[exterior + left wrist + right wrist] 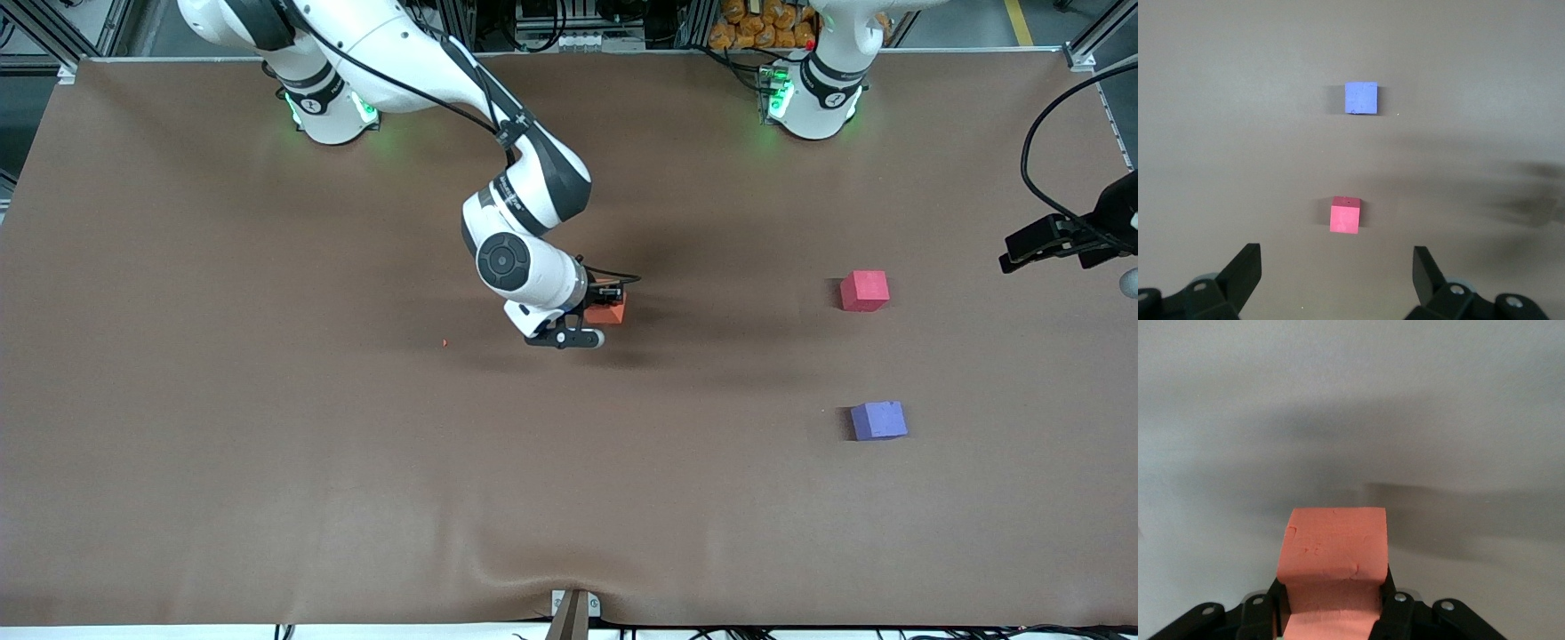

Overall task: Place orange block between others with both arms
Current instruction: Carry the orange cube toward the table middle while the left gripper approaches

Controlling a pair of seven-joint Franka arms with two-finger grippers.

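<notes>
- Starting nearest the front camera: the purple-blue cube (878, 420) sits on the brown table (267, 489), toward the left arm's end. It lies nearer to that camera than the pinkish-red cube (864, 291), with a bare gap between the two. That gap looks only a little wider than two blocks, so a careless set-down could nudge either neighbour out of line.
- Farther from the camera than the purple-blue cube, and well apart from it toward the middle of the table, the right gripper (1331, 613) is clamped on the orange block (607, 310) — pinched at its lower part. The foam is squeezed in at the fingers, so it could twist or spring loose during a handover.
- The block hangs clear of the table.
- Up over the table edge past the pinkish-red cube, at the left arm's end, the left gripper (1337, 280) waits with its fingers (1245, 270) spread wide. A mistimed release by the right arm — before those fingers close — would drop the block short of the gap.
</notes>
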